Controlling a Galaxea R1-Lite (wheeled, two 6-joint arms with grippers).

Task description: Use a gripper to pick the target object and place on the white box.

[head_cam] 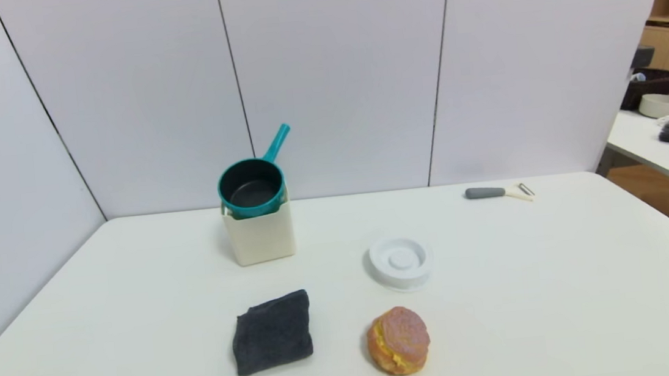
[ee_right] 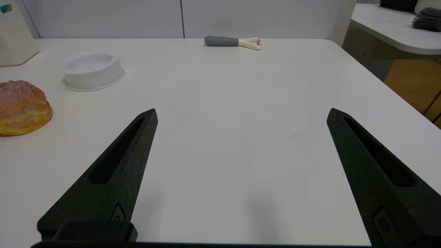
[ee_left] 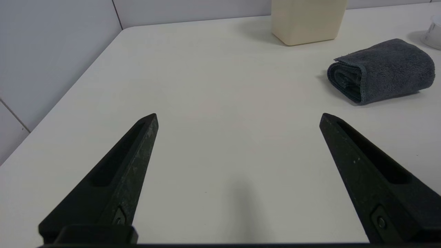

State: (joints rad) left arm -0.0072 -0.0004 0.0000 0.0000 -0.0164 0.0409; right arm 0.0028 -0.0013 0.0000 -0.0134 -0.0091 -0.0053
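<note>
The teal saucepan sits on top of the white box, its dark grey inside facing up and its straight handle angled up and away toward the back wall. The box stands on the white table near the far edge, a little to the left of the middle. Nearer the front edge, a folded dark grey cloth lies in line with the box, and a pink-and-yellow bun sits just to the right of the cloth. Between the bun and the far edge rests a flat round white disc, apart from both the box and the bun. A peeler with a grey handle lies close to the far edge toward the right corner, well apart from everything else. Neither arm shows in the head view. The left gripper hangs above the left part of the table near the front edge, its two black fingers spread wide with nothing between them; the cloth and the lower part of the box lie beyond it. The right gripper hangs above the right part of the table, its fingers likewise spread wide and holding nothing, with the bun, the disc and the peeler ahead of it.
</note>
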